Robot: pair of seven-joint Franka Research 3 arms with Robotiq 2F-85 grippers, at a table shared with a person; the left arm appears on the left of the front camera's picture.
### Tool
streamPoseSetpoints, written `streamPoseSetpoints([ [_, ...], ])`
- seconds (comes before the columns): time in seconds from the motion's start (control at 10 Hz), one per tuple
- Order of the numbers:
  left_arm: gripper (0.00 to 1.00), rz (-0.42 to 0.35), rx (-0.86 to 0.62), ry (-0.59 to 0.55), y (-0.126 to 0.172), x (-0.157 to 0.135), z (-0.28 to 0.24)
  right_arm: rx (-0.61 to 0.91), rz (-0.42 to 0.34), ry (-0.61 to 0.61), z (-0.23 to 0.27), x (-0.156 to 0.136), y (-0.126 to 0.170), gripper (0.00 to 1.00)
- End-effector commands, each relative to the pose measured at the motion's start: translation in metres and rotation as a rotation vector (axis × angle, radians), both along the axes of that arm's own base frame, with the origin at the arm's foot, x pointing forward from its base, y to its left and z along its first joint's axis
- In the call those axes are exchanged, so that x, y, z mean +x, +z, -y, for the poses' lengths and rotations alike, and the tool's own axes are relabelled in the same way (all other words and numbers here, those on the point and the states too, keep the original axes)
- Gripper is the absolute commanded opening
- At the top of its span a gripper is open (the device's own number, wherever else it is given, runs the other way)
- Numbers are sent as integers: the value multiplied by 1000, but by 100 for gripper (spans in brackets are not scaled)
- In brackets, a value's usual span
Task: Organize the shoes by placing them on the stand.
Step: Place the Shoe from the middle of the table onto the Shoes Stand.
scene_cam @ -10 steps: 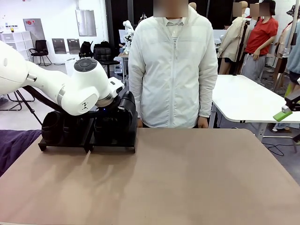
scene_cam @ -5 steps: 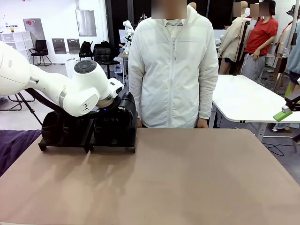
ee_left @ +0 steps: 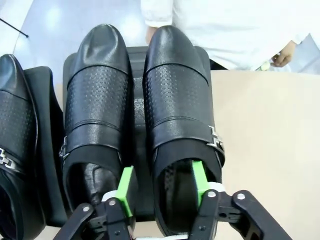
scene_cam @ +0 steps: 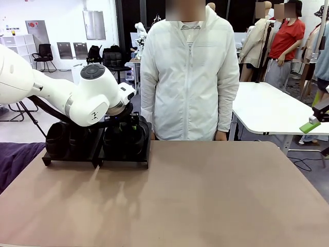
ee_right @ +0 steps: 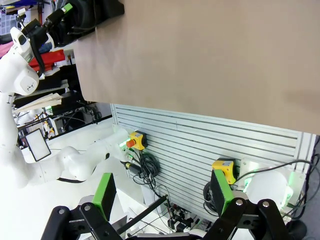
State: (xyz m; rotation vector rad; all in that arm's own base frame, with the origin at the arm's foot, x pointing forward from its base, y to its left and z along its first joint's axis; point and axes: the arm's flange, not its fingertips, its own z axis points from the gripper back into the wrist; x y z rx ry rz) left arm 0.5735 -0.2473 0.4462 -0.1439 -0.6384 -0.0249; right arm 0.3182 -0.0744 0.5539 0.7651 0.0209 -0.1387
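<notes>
At the tabletop's (scene_cam: 205,195) ten o'clock corner, the black stand (scene_cam: 123,162) carries the shoes, though in the front view the left arm's white wrist covers most of them and the footwear reads only as dark shapes. The left wrist view is clearer. At nine o'clock a third shoe (ee_left: 15,150) is cut off by the frame's edge, its toe, a metal buckle and part of its opening showing. Just right of it, two black perforated shoes sit side by side, toes pointing to twelve o'clock: the left shoe (ee_left: 97,95) and the right shoe (ee_left: 177,95), flanks touching or nearly so. The stand's dark panel (ee_left: 137,50) shows between and behind their toes.

The left pincer (ee_left: 162,185) hangs at six o'clock over the heels, jaws parted. One green pad (ee_left: 126,187) lies in the gap between the two shoes; the other pad (ee_left: 199,177) dips inside the right shoe's opening. The pads straddle that shoe's inner wall without visibly pressing it; whether either pad touches leather cannot be told.

A person in a white jacket (scene_cam: 190,72) stands at twelve o'clock behind the tabletop, one hand (ee_left: 282,55) partly visible at the upper right of the left wrist view.

The right pincer (ee_right: 162,197) stands wide open and empty, off the tabletop's edge, facing a slatted panel (ee_right: 200,145) hung with cables.
</notes>
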Motion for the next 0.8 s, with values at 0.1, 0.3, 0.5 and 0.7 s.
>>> streamPoseSetpoints([
  [0.1, 100, 9, 13, -20, 7, -12, 6, 7, 12, 15, 2, 0, 2, 100],
  [0.3, 100, 1, 69, -64, 31, -47, 20, 7, 12, 15, 2, 0, 2, 100],
  [0.5, 100, -1, 119, -83, 63, -109, 40, 7, 12, 15, 2, 0, 2, 100],
  [0.7, 100, -81, 154, -241, 74, -172, 43, 7, 12, 15, 2, 0, 2, 100],
])
